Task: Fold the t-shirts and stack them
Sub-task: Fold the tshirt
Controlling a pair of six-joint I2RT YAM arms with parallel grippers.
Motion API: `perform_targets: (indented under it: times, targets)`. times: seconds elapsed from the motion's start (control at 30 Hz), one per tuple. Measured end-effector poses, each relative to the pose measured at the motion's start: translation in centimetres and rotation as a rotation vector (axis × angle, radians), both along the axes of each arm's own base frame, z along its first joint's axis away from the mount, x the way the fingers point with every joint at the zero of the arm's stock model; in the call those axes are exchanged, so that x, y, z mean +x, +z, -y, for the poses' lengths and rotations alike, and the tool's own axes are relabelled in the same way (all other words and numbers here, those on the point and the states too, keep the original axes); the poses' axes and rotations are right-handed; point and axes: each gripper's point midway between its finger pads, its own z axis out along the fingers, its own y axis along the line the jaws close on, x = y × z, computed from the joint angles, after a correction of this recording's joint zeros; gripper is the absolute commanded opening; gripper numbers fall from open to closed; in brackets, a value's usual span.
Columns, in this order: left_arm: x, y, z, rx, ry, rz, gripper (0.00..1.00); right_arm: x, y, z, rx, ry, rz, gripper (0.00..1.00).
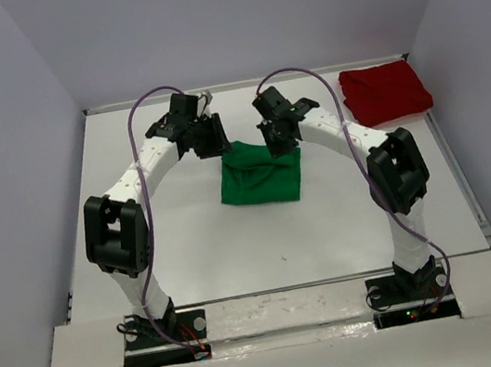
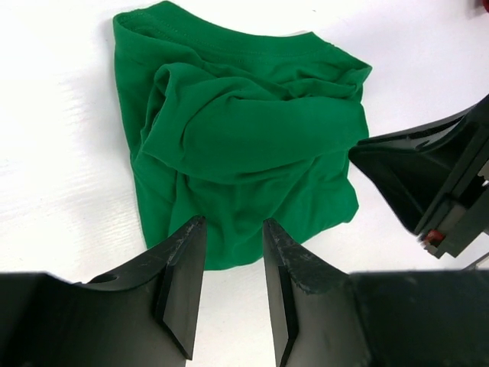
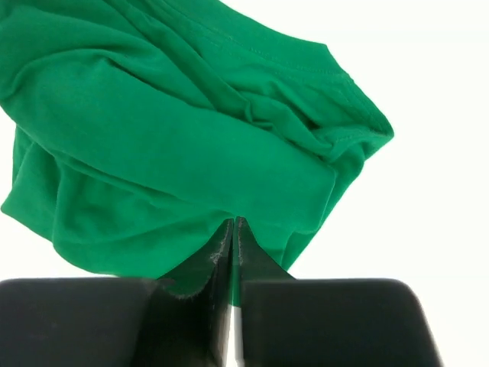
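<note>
The green t-shirt (image 1: 260,176) is lying crumpled mid-table (image 1: 328,226). The left gripper (image 2: 233,222) is hovering spread open at its edge, while the right gripper (image 3: 233,222) is opening its fingers at the hem. The red t-shirt (image 1: 384,90) is sitting folded in the far right corner.

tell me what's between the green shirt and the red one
In the top view, only the right arm and its white link cross between the green shirt and the red shirt.
</note>
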Motion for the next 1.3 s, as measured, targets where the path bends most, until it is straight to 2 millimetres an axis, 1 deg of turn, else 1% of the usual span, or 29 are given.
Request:
perform_targets:
  times: [0.03,0.07,0.13,0.2,0.23,0.33,0.43,0.53,0.63,0.73,0.83,1.07,1.3]
  targets:
    - [0.0,-0.1,0.0,0.003,-0.003,-0.002,0.48,-0.1,0.0,0.1,-0.002,-0.003,-0.004,0.43]
    - [-0.1,-0.2,-0.1,0.008,-0.009,-0.004,0.48,-0.2,0.0,0.2,-0.005,0.0,-0.006,0.47]
    - [-0.1,-0.7,-0.2,0.025,-0.016,-0.018,0.48,-0.6,-0.2,0.7,-0.012,-0.006,-0.018,0.49]
    - [0.4,-1.5,-0.5,0.044,-0.011,-0.034,0.49,-0.9,0.0,1.1,-0.003,-0.007,-0.026,0.53]
    - [0.6,-2.1,-0.7,0.054,-0.008,-0.047,0.49,-1.0,0.2,1.5,0.003,-0.013,-0.027,0.56]
    - [1.3,-3.5,-1.5,0.079,0.008,-0.083,0.49,-1.1,0.5,3.4,0.019,-0.037,-0.036,0.6]
    - [2.2,-5.1,-2.9,0.106,0.04,-0.117,0.49,-1.2,0.3,5.7,0.03,-0.073,-0.055,0.61]
    - [2.8,-5.9,-4.0,0.125,0.064,-0.138,0.49,-1.1,-0.2,6.7,0.034,-0.088,-0.071,0.61]
    - [3.6,-6.3,-4.8,0.133,0.087,-0.141,0.49,-1.2,-0.4,6.7,0.047,-0.076,-0.081,0.6]
    - [3.8,-6.5,-5.0,0.134,0.092,-0.143,0.49,-1.2,-0.4,5.9,0.08,-0.047,-0.086,0.6]
    - [3.9,-6.6,-4.8,0.132,0.088,-0.146,0.49,-1.2,-1.0,5.3,0.096,-0.027,-0.102,0.6]
    - [4.1,-7.0,-3.9,0.091,0.063,-0.154,0.48,-1.2,-3.3,4.4,0.104,-0.009,-0.157,0.6]
    - [4.3,-6.8,-2.9,0.042,0.04,-0.154,0.48,-0.8,-4.6,4.0,0.103,-0.005,-0.179,0.59]
